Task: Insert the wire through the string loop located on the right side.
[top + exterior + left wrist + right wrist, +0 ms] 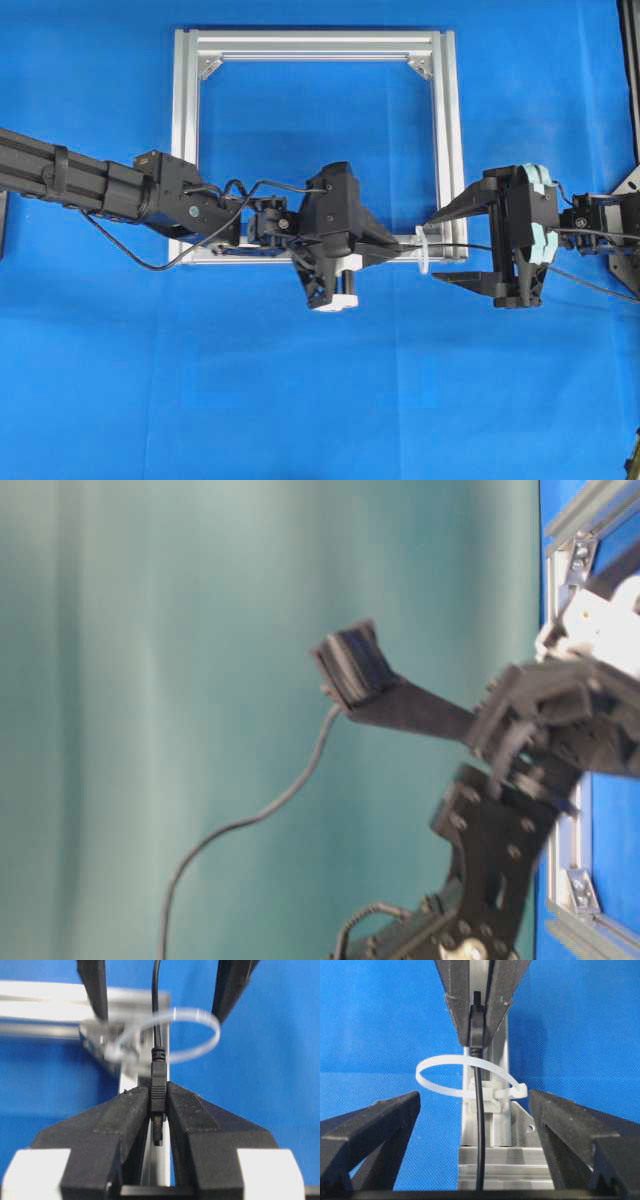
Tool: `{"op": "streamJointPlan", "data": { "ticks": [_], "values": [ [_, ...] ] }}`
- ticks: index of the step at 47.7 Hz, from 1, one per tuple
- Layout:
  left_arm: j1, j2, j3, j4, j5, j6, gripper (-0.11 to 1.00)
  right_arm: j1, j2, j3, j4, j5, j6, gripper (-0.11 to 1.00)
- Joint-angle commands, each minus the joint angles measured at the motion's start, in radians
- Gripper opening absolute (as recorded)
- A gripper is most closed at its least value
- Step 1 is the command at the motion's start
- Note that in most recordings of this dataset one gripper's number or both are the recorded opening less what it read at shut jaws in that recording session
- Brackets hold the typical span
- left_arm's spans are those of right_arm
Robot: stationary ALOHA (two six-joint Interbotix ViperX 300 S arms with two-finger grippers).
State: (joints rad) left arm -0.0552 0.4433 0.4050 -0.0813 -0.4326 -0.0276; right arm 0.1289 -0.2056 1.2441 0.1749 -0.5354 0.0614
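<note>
The wire is a thin black cable with a small plug at its end. My left gripper is shut on that plug, just left of the string loop on the frame's bottom right corner. From the plug the wire runs through the white string loop and on to the right, between my right gripper's fingers. The right gripper stands wide open just right of the loop, touching nothing. In the left wrist view the string loop sits just beyond the plug.
The square silver aluminium frame lies on the blue mat, with triangular corner brackets at its back corners. The left arm lies across the frame's bottom bar. A dark mount stands at the right edge.
</note>
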Motion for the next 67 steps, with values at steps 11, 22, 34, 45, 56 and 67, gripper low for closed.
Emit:
{"op": "streamJointPlan", "data": {
  "ticks": [11,22,34,45,56,67],
  "values": [
    [-0.003,-0.152,0.156,0.003,-0.034,0.002,0.08,0.002,-0.006,-0.012,0.002,0.014,-0.003,0.96],
    [-0.005,-0.288,0.374,0.003,-0.106,0.002,0.08,0.002,-0.005,-0.014,0.002,0.014,-0.005,0.96],
    [-0.005,-0.422,0.611,0.002,-0.161,-0.015,0.08,0.002,-0.006,-0.015,0.002,0.014,-0.005,0.96],
    [-0.009,-0.511,0.747,0.002,-0.164,-0.029,0.08,0.002,-0.006,-0.015,0.0,0.014,-0.005,0.96],
    [-0.021,-0.604,0.851,0.003,-0.164,-0.035,0.08,0.002,-0.006,-0.015,0.0,0.014,-0.006,0.96],
    [-0.048,-0.637,0.881,0.002,-0.153,-0.032,0.08,0.002,-0.005,-0.015,0.0,0.014,-0.006,0.96]
  ]
}}
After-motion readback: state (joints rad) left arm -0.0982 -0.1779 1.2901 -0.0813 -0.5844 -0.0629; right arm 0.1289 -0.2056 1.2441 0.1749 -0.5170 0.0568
